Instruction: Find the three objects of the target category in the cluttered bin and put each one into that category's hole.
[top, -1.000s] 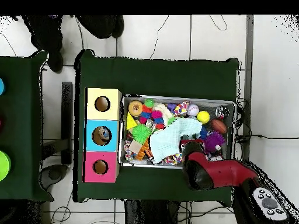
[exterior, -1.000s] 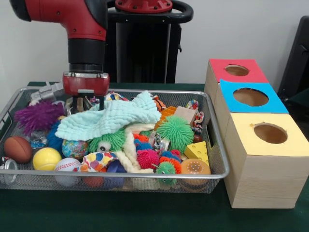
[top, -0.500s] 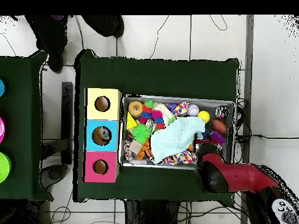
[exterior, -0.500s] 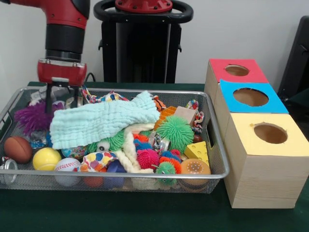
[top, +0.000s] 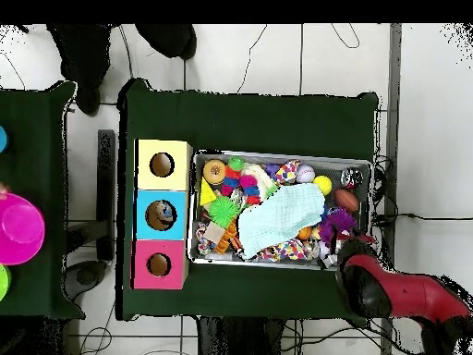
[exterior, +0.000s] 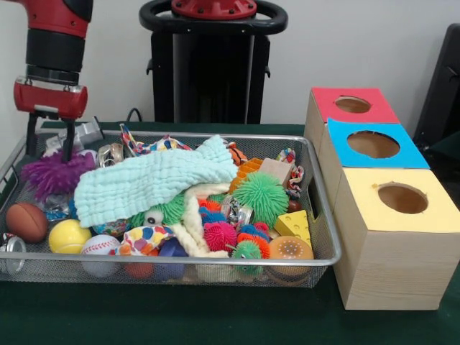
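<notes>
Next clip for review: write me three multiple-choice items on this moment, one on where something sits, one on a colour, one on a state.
1. Where is the gripper in the front view?
A. over the bin's left end
B. over the yellow box
C. down among the toys at the bin's right end

2. What colour tops the middle box of the three?
A. green
B. blue
C. white

3. How does the light green cloth lie?
A. hanging from the gripper
B. stuffed into a hole
C. spread over toys in the wire bin

Key: 1 A, its fingers hang by the purple spiky toy; 2 B, it sits between red and yellow; 3 C, nothing grips it.
</notes>
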Available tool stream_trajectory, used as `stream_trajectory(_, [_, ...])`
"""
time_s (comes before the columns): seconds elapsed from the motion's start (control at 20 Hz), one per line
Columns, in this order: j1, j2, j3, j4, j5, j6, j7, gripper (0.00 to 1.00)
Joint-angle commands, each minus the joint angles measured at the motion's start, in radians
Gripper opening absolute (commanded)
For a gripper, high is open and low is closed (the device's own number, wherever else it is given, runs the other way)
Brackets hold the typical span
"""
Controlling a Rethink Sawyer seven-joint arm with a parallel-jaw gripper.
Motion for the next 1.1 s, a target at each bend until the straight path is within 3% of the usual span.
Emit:
stream_trajectory(0.05, [-0.019, 0.046, 0.126, -0.082, -0.112, 0.081, -0.117, 1.0])
stream_trajectory(0.2, [-0.006, 0.107, 0.084, -0.108, -0.138, 0.068, -0.084, 1.0])
stream_trajectory(0.45, [-0.036, 0.184, 0.093, -0.112, -0.136, 0.101, -0.079, 1.0])
stream_trajectory(0.6, [-0.108, 0.226, 0.17, -0.081, -0.109, 0.125, -0.098, 1.0])
stream_trajectory(0.75, [-0.164, 0.238, 0.249, -0.043, -0.092, 0.141, -0.114, 1.0])
stream_trajectory(1.1, [-0.149, 0.244, 0.223, -0.048, -0.069, 0.204, -0.106, 1.0])
